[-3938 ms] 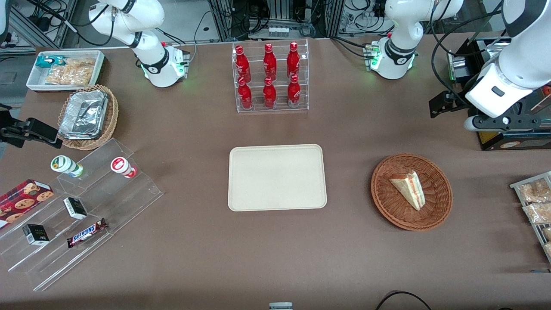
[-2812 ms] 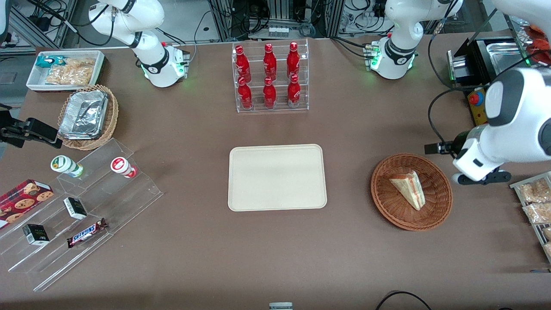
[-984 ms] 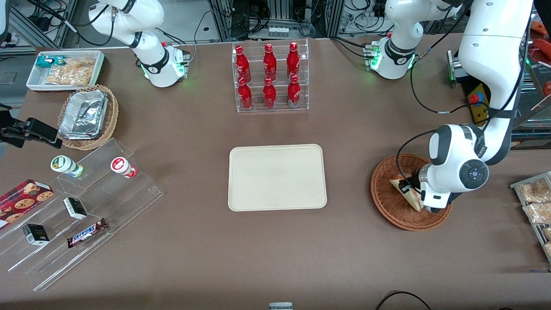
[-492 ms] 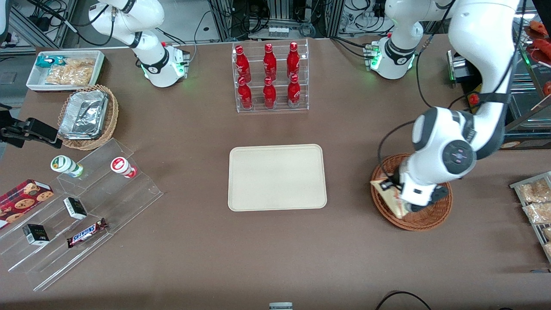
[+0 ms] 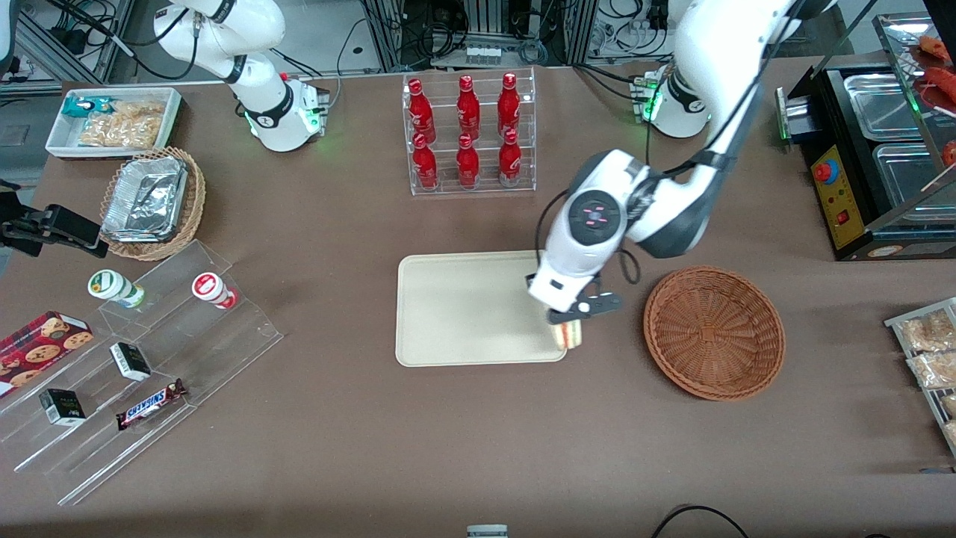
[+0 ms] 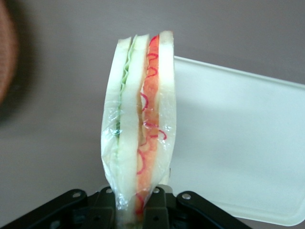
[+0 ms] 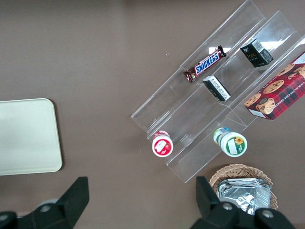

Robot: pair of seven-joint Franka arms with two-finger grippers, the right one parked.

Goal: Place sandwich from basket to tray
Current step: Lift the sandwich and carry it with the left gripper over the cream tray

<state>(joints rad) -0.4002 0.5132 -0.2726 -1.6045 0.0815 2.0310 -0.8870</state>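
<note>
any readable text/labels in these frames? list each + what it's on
"SNICKERS": on the chocolate bar lying on the clear acrylic stand.
"CHOCOLATE CHIP SHORTB...": on the red cookie box; it is cut off at the picture's edge.
Too small to read: the two black cartons, the two yogurt cup lids, the red bottles.
No text on the sandwich held in the gripper at the tray edge, or on the basket.

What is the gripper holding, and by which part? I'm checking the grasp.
The gripper, at the tray's edge, pinches the sandwich at one end.
</note>
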